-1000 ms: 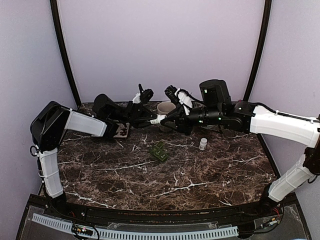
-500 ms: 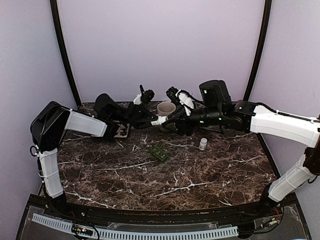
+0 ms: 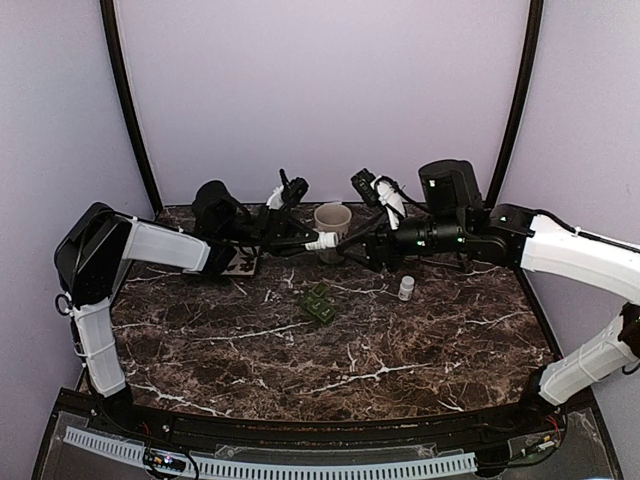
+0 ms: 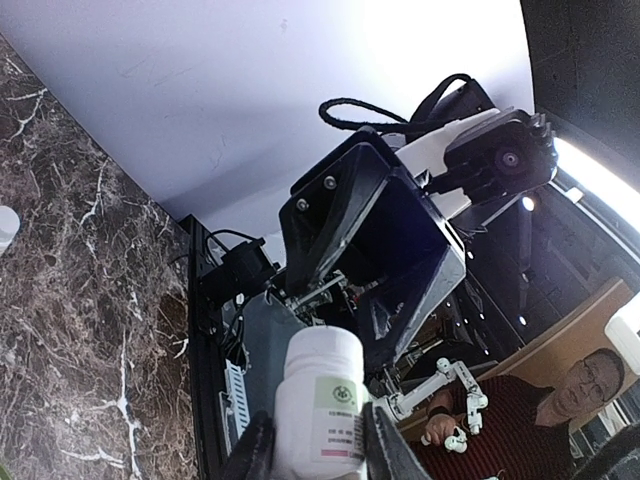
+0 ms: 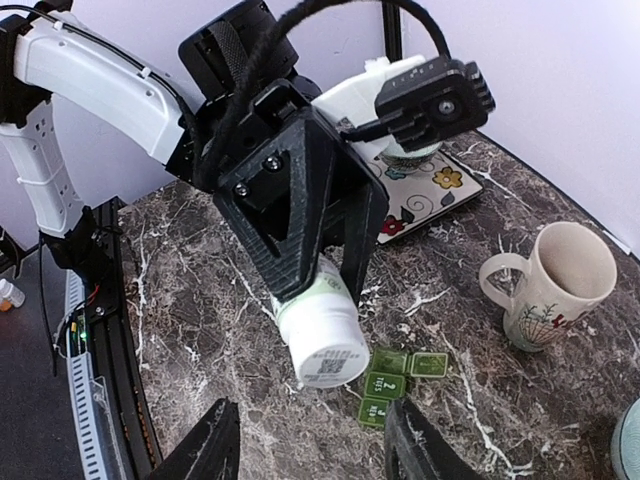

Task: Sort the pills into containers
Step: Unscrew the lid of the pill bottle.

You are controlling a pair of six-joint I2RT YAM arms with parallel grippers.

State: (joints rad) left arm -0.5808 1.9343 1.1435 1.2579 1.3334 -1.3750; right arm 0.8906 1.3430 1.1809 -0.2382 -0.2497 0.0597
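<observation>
My left gripper [image 3: 312, 241] is shut on a white pill bottle [image 4: 320, 405], held in the air above the table with its cap toward the right arm. In the right wrist view that bottle [image 5: 318, 335] sticks out of the left gripper's black fingers, and my right gripper [image 5: 315, 452] stands open just short of it, touching nothing. A green pill organizer [image 3: 320, 303] with several small lidded cells lies on the marble below, also seen as the organizer [image 5: 402, 380]. The pills themselves are hidden.
A cream mug [image 3: 333, 218] stands at the back centre, close behind both grippers. A small white bottle [image 3: 406, 288] stands to the right of the organizer. A floral tile [image 3: 243, 262] lies at the back left under the left arm.
My right gripper has opened off the white bottle and drawn back to the right. The left gripper still holds the bottle in about the same place.
</observation>
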